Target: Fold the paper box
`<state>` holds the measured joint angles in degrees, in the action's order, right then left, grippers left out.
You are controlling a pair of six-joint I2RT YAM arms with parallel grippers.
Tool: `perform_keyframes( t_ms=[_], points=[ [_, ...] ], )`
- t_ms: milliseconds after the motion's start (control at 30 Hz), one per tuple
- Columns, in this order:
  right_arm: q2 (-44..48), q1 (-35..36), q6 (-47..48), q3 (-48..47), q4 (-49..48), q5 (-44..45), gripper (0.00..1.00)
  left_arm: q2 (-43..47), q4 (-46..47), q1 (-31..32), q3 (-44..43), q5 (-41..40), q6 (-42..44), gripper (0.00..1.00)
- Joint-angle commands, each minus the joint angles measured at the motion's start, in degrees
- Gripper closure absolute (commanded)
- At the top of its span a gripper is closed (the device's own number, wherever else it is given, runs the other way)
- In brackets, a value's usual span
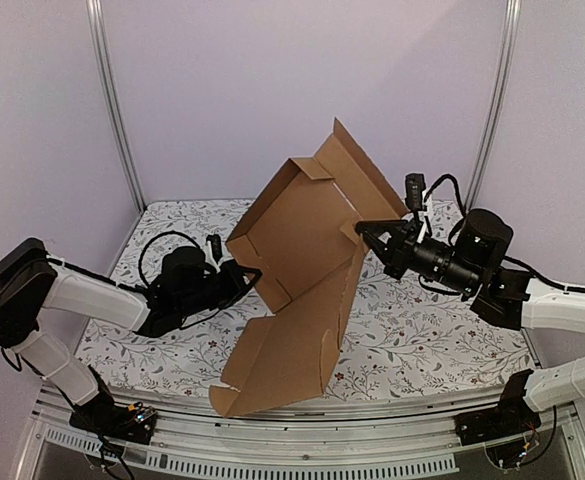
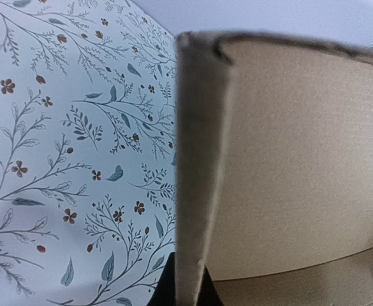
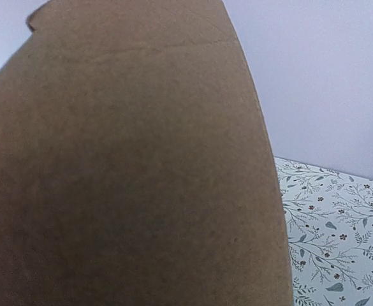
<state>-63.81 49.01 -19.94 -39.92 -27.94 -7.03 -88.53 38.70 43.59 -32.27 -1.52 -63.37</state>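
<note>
Top external view, nearest the arm bases: the lowest panel of the paper box (image 1: 302, 270) touches down at the near edge of the floral tablecloth (image 1: 422, 340) and curls upward from there. The box is a partly folded die-cut cardboard sheet. It stands tilted between the two arms, with a side wall raised along its left edge and its top flaps pointing toward the back wall (image 1: 302, 80). The left gripper (image 1: 244, 272) meets the left side wall at about mid-height. The left wrist view shows that wall's raw edge running down between the dark fingers (image 2: 166, 293), with the jaws clenched on the cardboard. The right gripper (image 1: 364, 230) reaches the opposite edge at a small tab. Its jaws are closed and appear to pinch that edge, though the right wrist view shows only brown cardboard across the lens and no fingers. Handling judgement: the sheet is light and stiff across each panel but hinges freely at every crease — unsupported flaps will likely swing and sag. The matte surface should give fair friction, but thin edges may crush or tear under a hard pinch. Take hold on a flat wall close to a crease, not on a loose tab, with opposing grips level so the base panel does not twist.
</note>
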Motion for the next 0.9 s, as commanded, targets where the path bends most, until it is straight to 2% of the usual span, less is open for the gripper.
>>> perform_keyframes(
  t_ms=[0, 133, 567, 867],
  points=[
    [-1.37, 0.42, -0.97, -1.81, 2.79, 1.22, 1.00, -0.15, 1.14, -0.09, -1.95, 2.34, 1.67, 1.00],
    [-1.34, 0.49, -0.41, -1.50, 7.51, 1.40, 1.00, 0.10, 0.86, -0.26, -3.29, 3.20, 2.75, 1.00],
    [0.90, 0.59, 5.24, -3.14, 31.22, 4.46, 1.00, 2.24, -6.18, -1.07, -8.88, 5.29, 10.33, 1.00],
    [3.16, 0.62, 9.19, -4.80, 38.43, 5.86, 1.00, 3.61, -9.30, -2.31, -10.53, 6.02, 12.75, 1.00]
  ],
)
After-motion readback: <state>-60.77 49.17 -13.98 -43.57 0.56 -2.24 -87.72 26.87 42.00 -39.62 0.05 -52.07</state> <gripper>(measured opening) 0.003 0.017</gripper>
